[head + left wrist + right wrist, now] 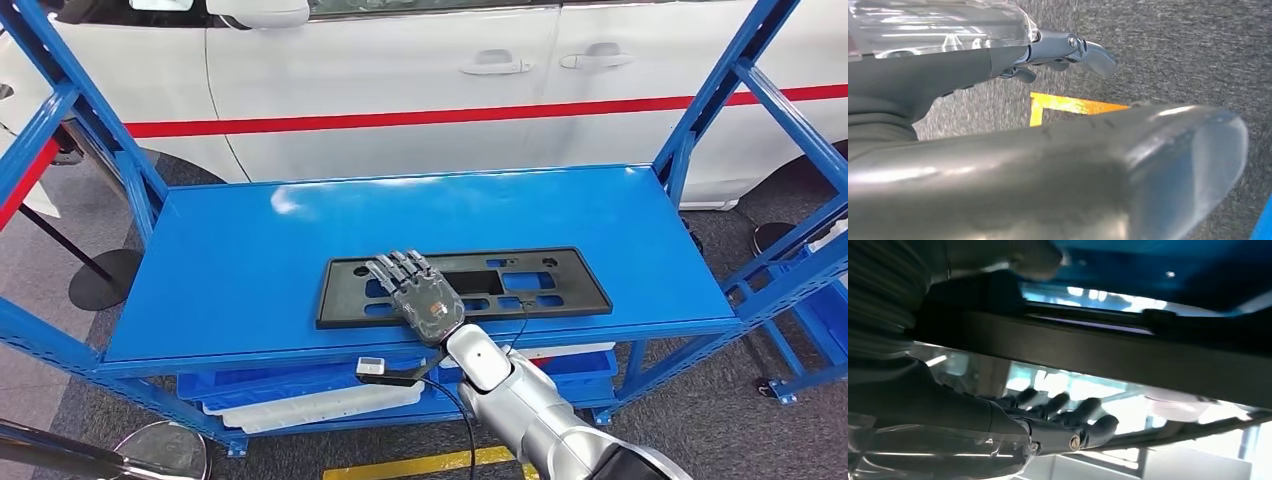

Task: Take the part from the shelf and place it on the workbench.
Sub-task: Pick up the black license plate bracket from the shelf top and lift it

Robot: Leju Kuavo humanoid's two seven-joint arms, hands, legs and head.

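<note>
Nearest, right hand (422, 296) reaches over the front edge of the blue shelf (250, 260), palm down, fingers laid flat on the black part (560, 285); whether it grips, cannot tell. Part has its near side raised off the shelf top, near the front edge. Left hand (1063, 55) hangs over grey floor, fingers partly curled, holding nothing. Beyond, a white car (400, 90).

My right hand (1013, 425) comes in close to the camera, its dark fingers (1083, 412) stretched out flat and apart against a long black part (1108, 352). The part's dark edge runs across the whole frame. Beyond it lies the blue shelf (1148, 255), blurred, catching bright reflections.
</note>
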